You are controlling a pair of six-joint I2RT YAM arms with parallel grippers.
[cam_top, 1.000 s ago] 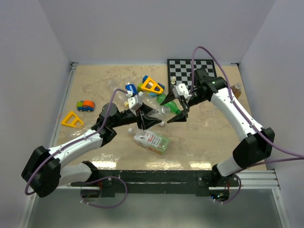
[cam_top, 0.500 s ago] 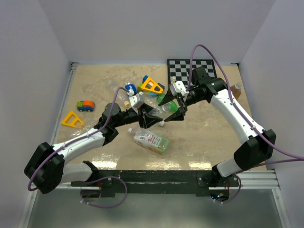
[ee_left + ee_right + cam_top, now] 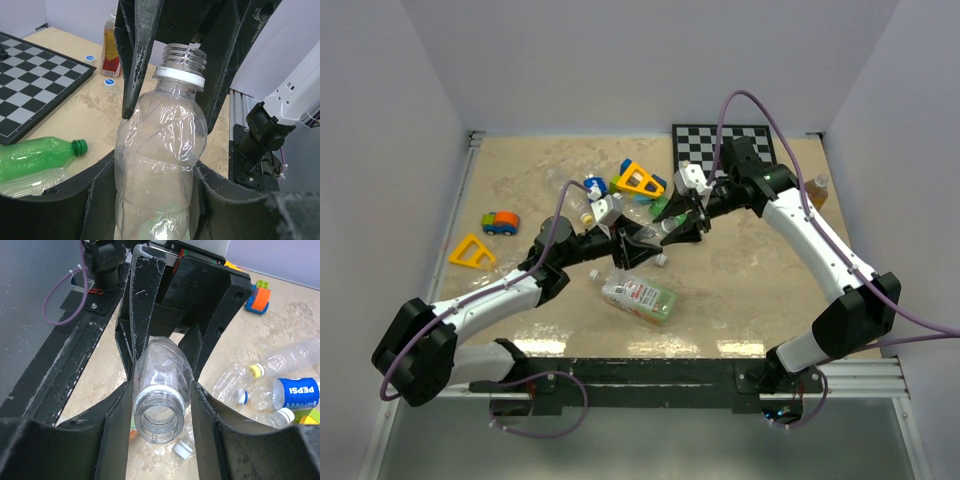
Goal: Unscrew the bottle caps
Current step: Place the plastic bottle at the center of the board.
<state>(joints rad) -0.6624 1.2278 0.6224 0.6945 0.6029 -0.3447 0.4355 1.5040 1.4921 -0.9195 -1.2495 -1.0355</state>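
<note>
My left gripper is shut on the body of a crumpled clear bottle, which it holds off the table. The threaded neck is bare, with only the white ring left below it. My right gripper faces the mouth, its two fingers pressed against either side of the neck. Another clear bottle with a white cap lies on the table beneath the bottle. A green bottle lies behind with its green cap on.
A labelled bottle lies near the front. A Pepsi bottle and clear capped bottles lie at the back. The chessboard and an amber bottle are at the right. A toy car and yellow triangle sit left.
My right gripper has moved left and up to the bottle's mouth, and its wide-open jaws have closed in on the neck. The left arm has held the bottle in place.
</note>
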